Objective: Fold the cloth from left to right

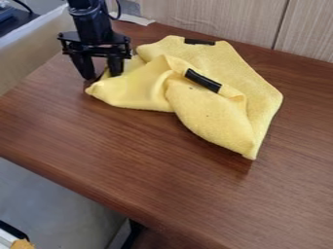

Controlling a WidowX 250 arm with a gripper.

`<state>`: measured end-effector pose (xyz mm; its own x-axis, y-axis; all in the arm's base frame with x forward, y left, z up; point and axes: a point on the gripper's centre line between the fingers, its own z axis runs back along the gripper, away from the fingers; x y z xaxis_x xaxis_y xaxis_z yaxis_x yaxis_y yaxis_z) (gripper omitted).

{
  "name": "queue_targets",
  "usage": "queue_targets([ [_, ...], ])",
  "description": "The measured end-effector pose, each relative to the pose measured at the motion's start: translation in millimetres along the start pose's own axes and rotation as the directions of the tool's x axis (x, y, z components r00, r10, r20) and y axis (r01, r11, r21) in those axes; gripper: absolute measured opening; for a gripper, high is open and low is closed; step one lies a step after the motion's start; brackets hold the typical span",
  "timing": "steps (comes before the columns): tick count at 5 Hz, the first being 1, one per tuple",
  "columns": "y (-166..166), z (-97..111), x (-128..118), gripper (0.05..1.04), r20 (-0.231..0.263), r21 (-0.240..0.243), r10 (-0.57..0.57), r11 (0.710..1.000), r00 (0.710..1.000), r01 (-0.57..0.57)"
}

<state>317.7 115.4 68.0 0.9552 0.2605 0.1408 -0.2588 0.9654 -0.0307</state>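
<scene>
Yellow cloth (214, 112) is being displayed, partly folded, on the far half of a brown wooden table (130, 151).
Above the table's far-left area, the black gripper (101, 77) is being held with its fingers (116, 65) spread well apart, one over the cloth's edge; nothing is visibly being gripped, though contact cannot be told. One black strip (199, 42) is being borne by the cloth toward the table's back edge, another (203, 80) nearer the table's middle.
</scene>
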Motion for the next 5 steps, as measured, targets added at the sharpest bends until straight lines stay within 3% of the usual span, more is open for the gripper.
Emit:
queue_targets([
  [1,0.0,2.6,-3.7,0.374,0.001,0.006,0.001,1.0,1.0,-0.001],
  [2,0.7,3.6,-4.9,0.185,-0.006,0.008,0.0,1.0,1.0,0.0],
  [3,-0.9,12.5,-10.2,0.089,-0.027,-0.004,0.003,1.0,1.0,-0.003],
  [5,0.1,70.5,4.8,0.068,0.05,-0.035,0.047,0.998,0.998,-0.045],
])
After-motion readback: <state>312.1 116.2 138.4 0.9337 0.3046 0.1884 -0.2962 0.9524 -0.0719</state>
